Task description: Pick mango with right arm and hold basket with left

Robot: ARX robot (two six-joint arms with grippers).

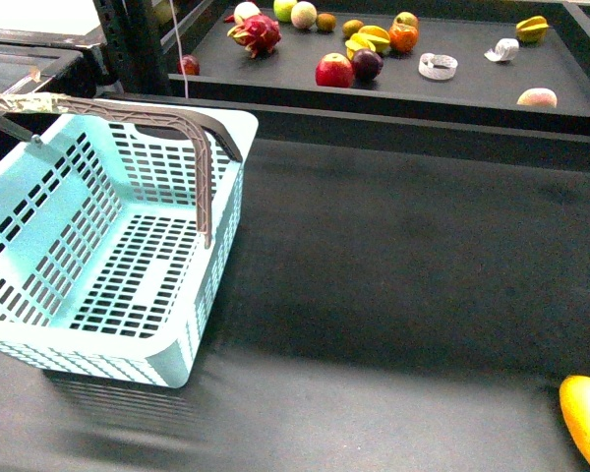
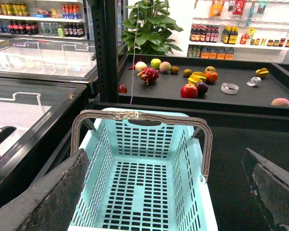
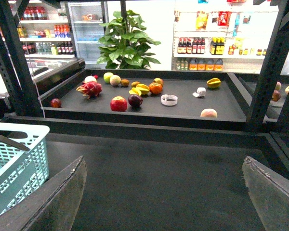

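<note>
Basket (image 1: 39,246) at 9 o'clock in front view, on table (image 1: 393,275), handle (image 1: 128,110) raised across its top. Above the basket, left gripper (image 2: 159,192): fingers (image 2: 43,197) spread wide, holding nothing. At 12 to 1 o'clock, fruit tray (image 1: 472,84) behind table. Over bare table, right gripper (image 3: 164,192): jaws equally wide, nothing between them. At 5 o'clock, mango (image 1: 587,418) lying on table, cut by frame edge, well apart from basket.

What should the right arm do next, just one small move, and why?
Probably pull the right claw back toward the mango. The mango lies at the near right edge of the front view, outside the right wrist view, and the claw is open and empty.
</note>
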